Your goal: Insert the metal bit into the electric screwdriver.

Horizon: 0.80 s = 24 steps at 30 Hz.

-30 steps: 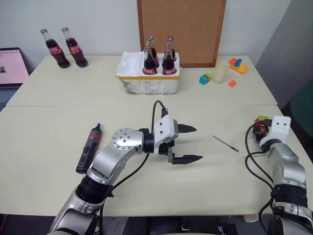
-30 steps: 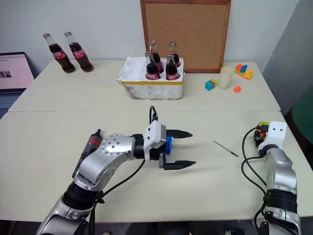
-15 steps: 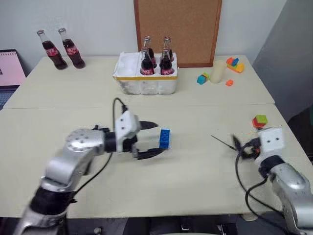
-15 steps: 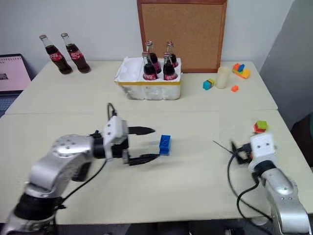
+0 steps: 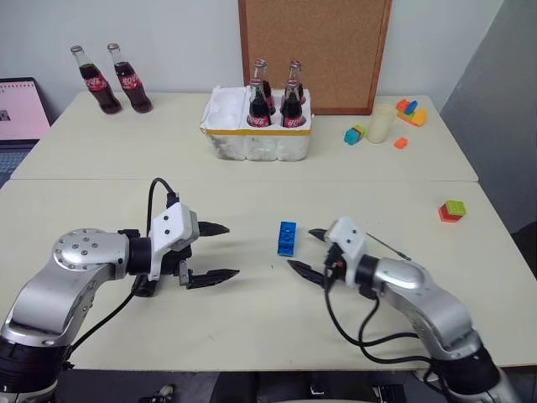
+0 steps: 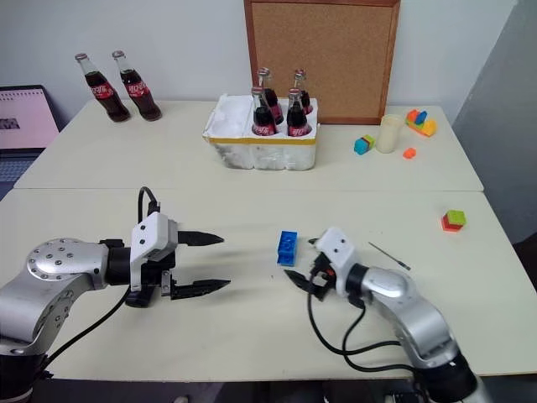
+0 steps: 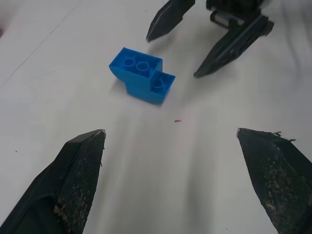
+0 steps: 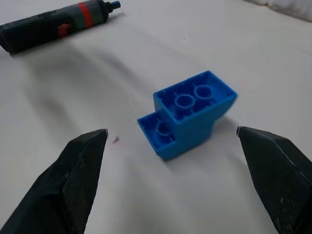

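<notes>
The metal bit point(image 5: 388, 248), a thin grey rod, lies flat on the table just behind my right arm. The electric screwdriver point(image 8: 53, 27), black with a red band, lies on the table beyond the blue brick in the right wrist view. My left gripper point(image 5: 232, 250) hovers open over the table's left half, pointing right, with nothing between its fingers. My right gripper point(image 5: 300, 248) is open too, pointing left, its fingertips close beside the blue brick point(image 5: 287, 238) and empty. The bit lies behind that gripper's wrist. The two grippers face each other across the brick.
A white foam crate point(image 5: 252, 144) with cola bottles stands at the back middle, and two more bottles point(image 5: 109, 80) at the back left. A cup point(image 5: 380, 124) and coloured blocks point(image 5: 407, 111) sit at the back right. A green-red block point(image 5: 452, 210) lies near the right edge.
My right arm has swung in from the right table edge to the blue brick, and its gripper has opened. My left arm has drawn back left, uncovering the brick.
</notes>
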Motion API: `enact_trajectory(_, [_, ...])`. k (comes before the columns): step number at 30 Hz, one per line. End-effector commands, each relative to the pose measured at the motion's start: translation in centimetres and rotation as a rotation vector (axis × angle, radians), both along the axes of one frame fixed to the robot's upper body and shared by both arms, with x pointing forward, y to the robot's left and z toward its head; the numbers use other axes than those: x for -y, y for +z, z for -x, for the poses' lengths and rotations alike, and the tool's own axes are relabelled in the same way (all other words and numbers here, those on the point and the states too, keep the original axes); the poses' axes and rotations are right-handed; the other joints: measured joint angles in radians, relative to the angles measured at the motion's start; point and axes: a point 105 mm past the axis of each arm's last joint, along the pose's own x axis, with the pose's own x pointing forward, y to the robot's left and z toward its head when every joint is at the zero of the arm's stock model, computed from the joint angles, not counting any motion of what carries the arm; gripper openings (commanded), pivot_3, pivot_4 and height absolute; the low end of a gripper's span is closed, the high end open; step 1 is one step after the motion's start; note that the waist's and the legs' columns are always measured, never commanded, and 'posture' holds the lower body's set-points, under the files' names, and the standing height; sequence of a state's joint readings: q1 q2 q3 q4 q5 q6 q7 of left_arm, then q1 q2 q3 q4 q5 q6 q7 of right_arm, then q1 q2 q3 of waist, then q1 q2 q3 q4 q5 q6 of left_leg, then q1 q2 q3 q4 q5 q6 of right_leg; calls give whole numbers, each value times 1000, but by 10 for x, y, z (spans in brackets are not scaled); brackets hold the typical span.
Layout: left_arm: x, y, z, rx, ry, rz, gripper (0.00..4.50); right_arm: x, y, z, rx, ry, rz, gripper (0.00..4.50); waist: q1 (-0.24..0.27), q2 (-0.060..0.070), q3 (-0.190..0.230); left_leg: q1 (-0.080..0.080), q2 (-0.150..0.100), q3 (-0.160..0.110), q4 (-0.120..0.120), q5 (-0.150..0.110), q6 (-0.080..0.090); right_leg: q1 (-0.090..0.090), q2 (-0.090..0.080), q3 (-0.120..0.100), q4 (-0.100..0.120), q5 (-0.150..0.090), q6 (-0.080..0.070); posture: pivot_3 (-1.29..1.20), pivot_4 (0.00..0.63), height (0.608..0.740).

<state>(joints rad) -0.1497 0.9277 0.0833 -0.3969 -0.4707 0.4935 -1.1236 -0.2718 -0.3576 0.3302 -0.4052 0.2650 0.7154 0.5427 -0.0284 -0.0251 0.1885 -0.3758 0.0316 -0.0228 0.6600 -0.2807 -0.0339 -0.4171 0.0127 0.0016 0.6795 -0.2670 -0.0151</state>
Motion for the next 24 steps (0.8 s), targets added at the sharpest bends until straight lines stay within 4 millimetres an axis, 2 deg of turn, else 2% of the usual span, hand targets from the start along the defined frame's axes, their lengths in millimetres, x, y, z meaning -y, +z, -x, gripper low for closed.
enact_trajectory(1, [5, 7, 3, 33, -33, 0, 4500, -18, 3, -5, -43, 9, -9, 4473, 0, 0, 0, -3, 0, 0, 1, 0, 0, -2, 0, 0, 1, 0, 0, 0, 150, 740])
enact_trajectory(8, [6, 5, 0, 38, -37, 7, 4500, -27, 5, -21, -35, -56, -6, 4473, 0, 0, 0, -6, 0, -1, 1, 0, 0, -5, -1, -1, 1, 0, 0, 0, 150, 740])
enact_trajectory(12, [4, 4, -1, 34, -35, 10, 4500, -31, 8, -21, -5, -41, -8, 4473, 0, 0, 0, -5, 0, -1, 1, 0, 0, -5, 0, -1, 1, 0, 0, 0, 150, 740])
enact_trajectory(17, [-8, 3, -2, 18, -19, -21, 4500, -42, 12, -17, 19, 18, -25, 4473, -1, 0, 0, -5, 0, -1, 1, 0, 0, -5, 0, -2, 1, 0, 0, 0, 150, 740])
enact_trajectory(21, [-10, 1, -3, 24, -18, -40, 4500, -43, 5, -34, 56, -19, 27, 4473, -3, 0, 0, -5, 0, -1, 1, 0, 0, -5, 1, -3, 2, 0, 0, 0, 150, 740])
enact_trajectory(24, [-6, -1, -2, 25, -26, -36, 4500, -41, 0, -38, 48, -30, 45, 4473, -2, 0, 0, -5, 0, -1, 1, 0, 0, -5, 1, -4, 2, 1, 0, 0, 150, 740])
